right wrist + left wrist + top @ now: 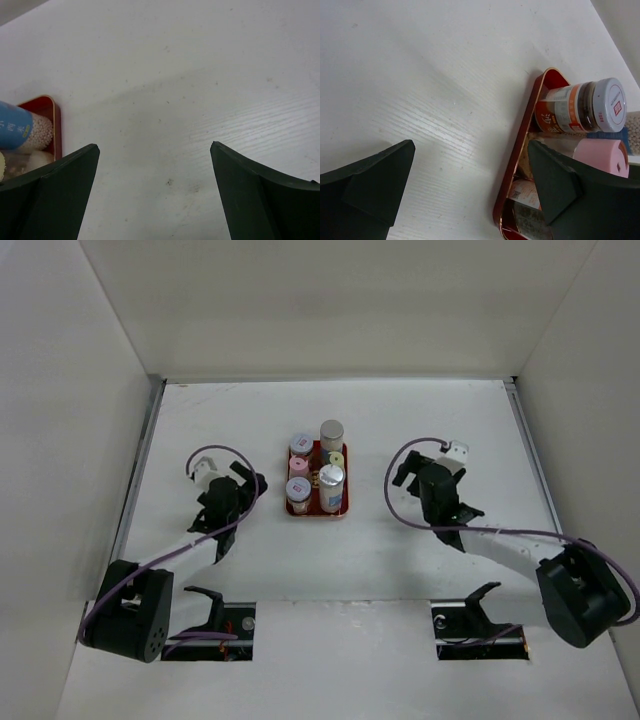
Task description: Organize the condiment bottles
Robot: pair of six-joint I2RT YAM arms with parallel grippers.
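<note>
My right end effector [153, 146] stands wide apart with nothing between its fingers, over bare white table [200, 75]. My left end effector [471, 145] is spread apart too and empty, just beside the flat red rectangular tray [517, 165]. The small cylindrical condiment bottles [299, 466] stand packed together on that tray mid-table, between the two arms. Two are silver-capped, two purple-lidded, one pink-lidded and one cream-yellow.
</note>
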